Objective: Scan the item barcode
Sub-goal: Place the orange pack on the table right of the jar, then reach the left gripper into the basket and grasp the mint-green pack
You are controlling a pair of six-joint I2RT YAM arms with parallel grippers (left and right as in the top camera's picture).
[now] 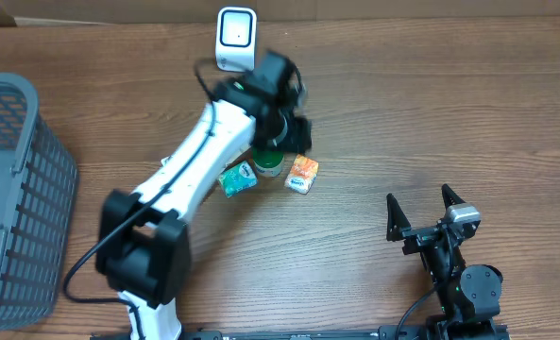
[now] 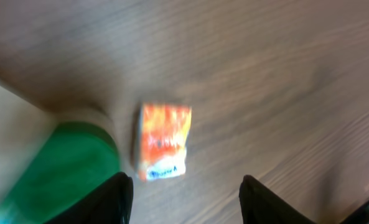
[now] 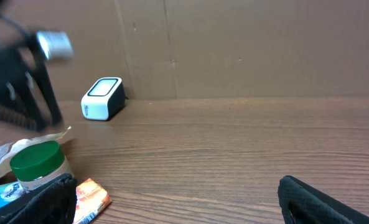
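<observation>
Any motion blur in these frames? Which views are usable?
Left wrist: whole frame smeared, orange packet and green lid both soft. Overhead: only the left arm is blurred at its far end, table items are sharp. Right wrist: scanner crisp, left arm streaked at upper left.

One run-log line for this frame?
left hand: open, empty, near orange plastic packet | right hand: open, empty | white boxy scanner: far side
</observation>
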